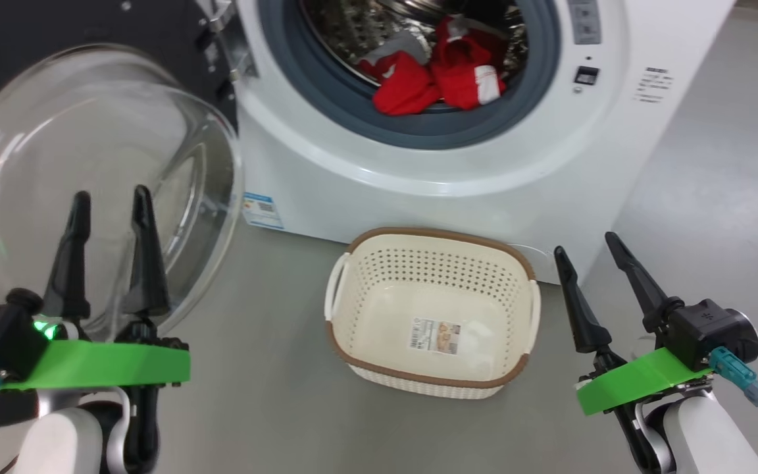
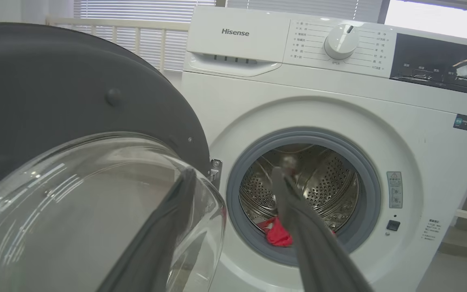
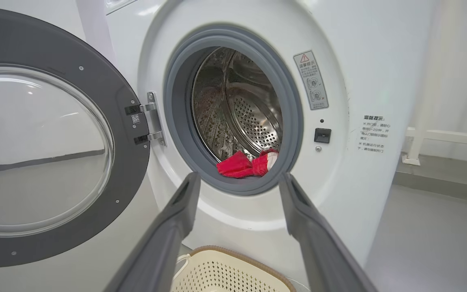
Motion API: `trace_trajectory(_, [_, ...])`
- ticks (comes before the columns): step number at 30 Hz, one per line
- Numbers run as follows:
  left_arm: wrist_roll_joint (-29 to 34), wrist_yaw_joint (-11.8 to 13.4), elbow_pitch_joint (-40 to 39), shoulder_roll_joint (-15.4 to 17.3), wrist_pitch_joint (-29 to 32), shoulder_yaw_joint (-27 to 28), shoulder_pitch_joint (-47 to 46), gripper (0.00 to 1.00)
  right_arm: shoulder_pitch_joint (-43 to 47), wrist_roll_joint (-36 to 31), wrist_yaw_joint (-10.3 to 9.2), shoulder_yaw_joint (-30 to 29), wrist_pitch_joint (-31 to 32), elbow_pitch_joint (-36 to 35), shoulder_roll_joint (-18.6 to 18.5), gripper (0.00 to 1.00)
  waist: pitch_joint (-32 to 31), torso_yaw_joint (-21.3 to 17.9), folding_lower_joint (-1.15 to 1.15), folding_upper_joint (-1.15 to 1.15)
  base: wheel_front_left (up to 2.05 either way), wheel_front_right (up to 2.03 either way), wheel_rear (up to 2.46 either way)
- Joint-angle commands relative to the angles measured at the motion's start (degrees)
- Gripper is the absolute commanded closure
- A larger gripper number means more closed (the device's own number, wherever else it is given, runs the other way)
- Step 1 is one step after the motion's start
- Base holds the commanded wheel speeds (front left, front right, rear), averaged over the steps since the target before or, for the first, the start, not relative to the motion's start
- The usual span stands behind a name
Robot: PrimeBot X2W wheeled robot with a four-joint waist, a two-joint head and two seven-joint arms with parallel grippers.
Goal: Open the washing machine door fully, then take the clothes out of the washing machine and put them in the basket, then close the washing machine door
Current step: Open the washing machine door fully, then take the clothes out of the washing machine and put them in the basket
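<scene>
The washing machine (image 1: 418, 171) stands ahead with its door (image 1: 89, 184) swung open to the left, glass bowl facing me. Red clothes (image 1: 438, 79) with white trim lie at the drum's front lip, also seen as clothes (image 2: 278, 235) and clothes (image 3: 243, 165). The cream basket (image 1: 438, 234) sits empty on the floor below the opening. My left gripper (image 1: 110, 195) is open in front of the door's glass, holding nothing; in its wrist view the left gripper (image 2: 233, 172) points between door (image 2: 55, 101) and drum. My right gripper (image 1: 583, 242) is open, right of the basket; the right gripper (image 3: 239, 178) points at the opening.
Grey floor (image 1: 714, 197) stretches to the right of the machine. A white railing (image 2: 136, 36) and window blinds stand behind it on the left. The basket (image 3: 225, 267) lies just left of my right fingers. A control panel with a dial (image 2: 341, 40) tops the machine.
</scene>
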Motion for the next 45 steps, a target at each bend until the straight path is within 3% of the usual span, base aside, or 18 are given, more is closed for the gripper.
trace_trajectory(1, [-0.1,-0.8,-1.2,1.4,0.3,1.3,-0.2,0.0,-1.8,-0.5,0.28,0.4,-0.4,-1.8,0.3,0.0,-0.5,-4.0,0.0,0.0,0.0,0.0,0.0])
trace_trajectory(10, [-1.8,-6.2,5.2,2.8,-1.6,-1.3,0.6,0.0,-1.3,-3.0,0.28,-2.1,-0.4,-3.2,0.3,0.0,-1.0,-11.5,0.0,0.0,0.0,0.0,0.0])
trace_trajectory(20, [-4.2,-8.8,11.0,4.3,-3.9,-2.0,3.8,0.0,1.1,-2.7,0.28,-4.4,-0.4,-4.9,0.3,0.0,-2.6,-17.3,0.0,0.0,0.0,0.0,0.0])
trace_trajectory(29, [-3.9,-9.4,15.0,6.2,-5.4,-1.6,8.5,0.0,5.2,-4.0,0.28,-5.7,-0.4,-5.6,0.3,0.0,-6.3,-20.5,0.0,0.0,0.0,0.0,0.0])
trace_trajectory(45, [-0.7,-8.0,9.0,6.7,-5.9,-2.6,16.4,0.0,11.5,-2.8,0.28,-7.4,-0.4,-10.0,0.3,0.0,-9.4,-21.5,0.0,0.0,0.0,0.0,0.0])
